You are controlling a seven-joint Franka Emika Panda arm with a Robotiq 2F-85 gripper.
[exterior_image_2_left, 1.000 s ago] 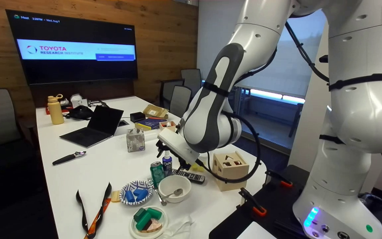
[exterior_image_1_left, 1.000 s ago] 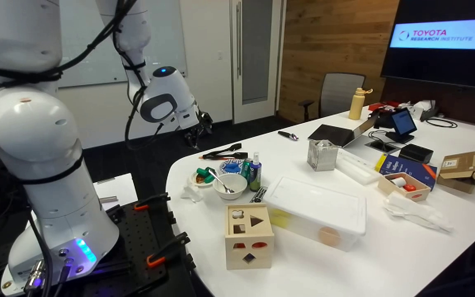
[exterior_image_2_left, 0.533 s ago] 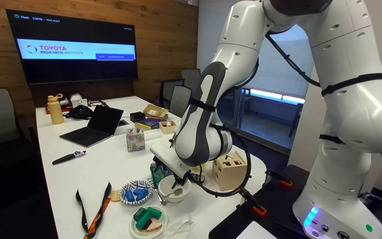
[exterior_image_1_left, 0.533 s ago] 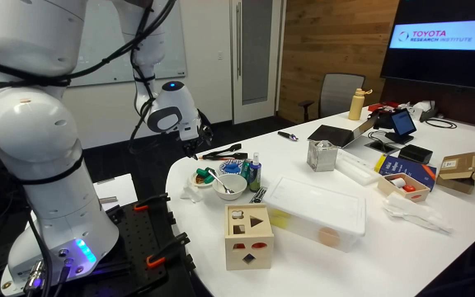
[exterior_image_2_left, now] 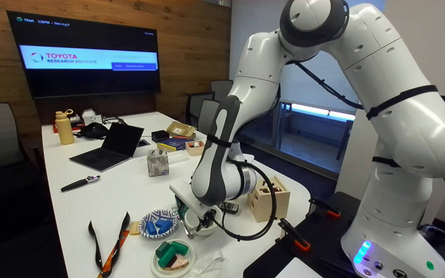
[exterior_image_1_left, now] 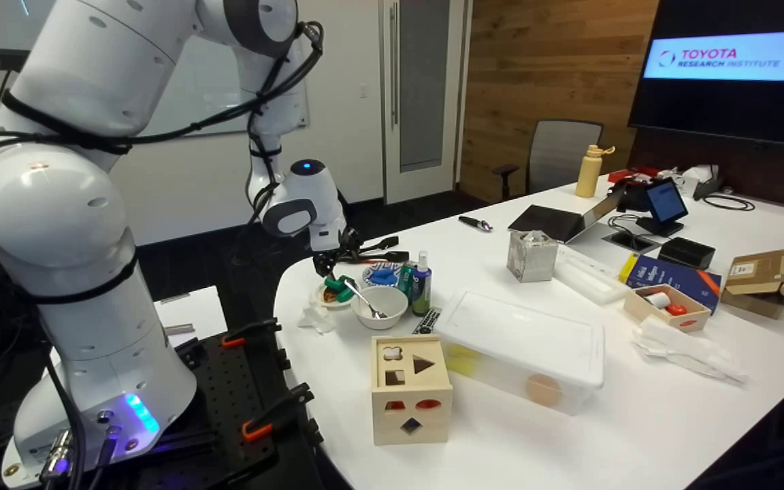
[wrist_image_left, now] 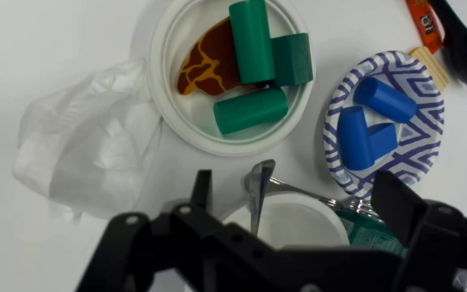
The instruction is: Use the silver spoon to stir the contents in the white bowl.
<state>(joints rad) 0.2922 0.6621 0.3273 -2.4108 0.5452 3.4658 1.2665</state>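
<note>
Moved lower since before: my fingers (wrist_image_left: 397,211), wide apart, holding nothing. Silver spoon (wrist_image_left: 258,194): in white bowl (wrist_image_left: 302,223), handle over rim at eleven o'clock, wrist view. Patterned bowl (wrist_image_left: 420,136): at one o'clock from white bowl.

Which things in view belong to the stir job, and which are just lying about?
Job: silver spoon, white bowl it rests in (any contents unclear), jaws (open).
Lying about: fork, wooden shape-sorter cube, remote, laptop, yellow bottle.
</note>
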